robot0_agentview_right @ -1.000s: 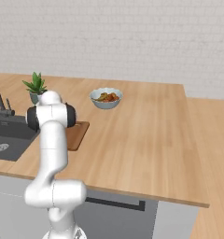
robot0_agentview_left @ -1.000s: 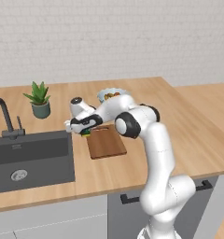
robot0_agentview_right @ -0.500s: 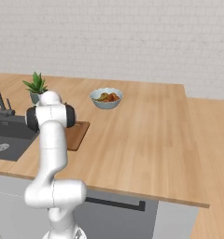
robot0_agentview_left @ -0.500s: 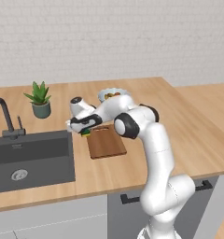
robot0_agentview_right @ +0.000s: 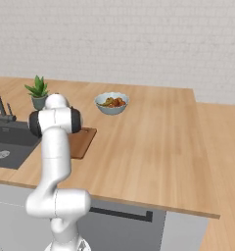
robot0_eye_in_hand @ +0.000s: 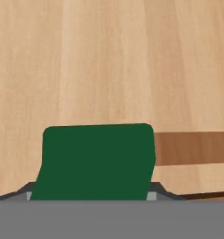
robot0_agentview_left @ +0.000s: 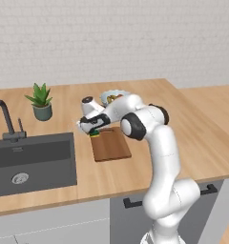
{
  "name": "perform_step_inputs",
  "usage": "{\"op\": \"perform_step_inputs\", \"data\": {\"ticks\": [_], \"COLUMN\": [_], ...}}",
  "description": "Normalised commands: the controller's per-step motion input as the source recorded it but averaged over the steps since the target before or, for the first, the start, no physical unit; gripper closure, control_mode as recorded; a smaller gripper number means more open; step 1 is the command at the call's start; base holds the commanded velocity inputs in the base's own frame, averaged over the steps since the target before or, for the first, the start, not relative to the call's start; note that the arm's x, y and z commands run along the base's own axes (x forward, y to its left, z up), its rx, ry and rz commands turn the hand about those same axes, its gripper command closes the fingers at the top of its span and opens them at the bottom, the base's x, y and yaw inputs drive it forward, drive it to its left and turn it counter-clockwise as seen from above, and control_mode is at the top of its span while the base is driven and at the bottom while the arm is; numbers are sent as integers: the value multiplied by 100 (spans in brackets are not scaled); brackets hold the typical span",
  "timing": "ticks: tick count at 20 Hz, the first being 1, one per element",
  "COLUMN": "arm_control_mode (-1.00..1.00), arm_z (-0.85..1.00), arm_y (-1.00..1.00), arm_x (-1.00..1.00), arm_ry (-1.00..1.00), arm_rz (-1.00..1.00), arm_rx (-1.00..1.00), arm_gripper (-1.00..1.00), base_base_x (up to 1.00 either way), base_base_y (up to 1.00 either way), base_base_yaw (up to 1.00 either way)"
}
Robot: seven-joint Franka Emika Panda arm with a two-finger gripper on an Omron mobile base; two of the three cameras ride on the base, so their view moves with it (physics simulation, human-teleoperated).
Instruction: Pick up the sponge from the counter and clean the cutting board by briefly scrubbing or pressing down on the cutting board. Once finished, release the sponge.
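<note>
My gripper [robot0_agentview_left: 91,130] hangs low over the far left corner of the cutting board [robot0_agentview_left: 111,145], shut on the sponge [robot0_agentview_left: 95,134]. A bit of yellow and green peeks out under the hand. In the hand view the sponge's dark green face [robot0_eye_in_hand: 97,161] lies close between the fingers and hides their tips. A strip of the darker-brown cutting board [robot0_eye_in_hand: 193,148] runs to its right, and the light counter [robot0_eye_in_hand: 109,56] lies beyond. In the right base view my arm hides the hand, and only part of the cutting board [robot0_agentview_right: 82,142] shows.
A dark sink [robot0_agentview_left: 30,162] with a faucet [robot0_agentview_left: 4,119] is set into the counter [robot0_agentview_left: 183,138] left of the board. A potted plant [robot0_agentview_left: 40,101] stands at the back left. A bowl of food [robot0_agentview_left: 111,96] sits toward the back of the counter.
The gripper with the sponge has edged very slightly to the right, and the cutting board has slid slightly the same way; otherwise the scene looks the same.
</note>
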Motion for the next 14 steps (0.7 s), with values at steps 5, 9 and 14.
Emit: {"op": "perform_step_inputs", "data": {"ticks": [5,9,14], "arm_control_mode": [-100,-100,-100], "arm_z": [-16,-20,-6], "arm_y": [-67,-66,-65], "arm_x": [0,0,-7], "arm_ry": [0,-1,-2], "arm_rz": [5,6,8], "arm_rx": [0,0,2], "arm_gripper": [100,100,100], "base_base_x": [0,0,0], "base_base_y": [0,0,0], "base_base_yaw": [0,0,0]}}
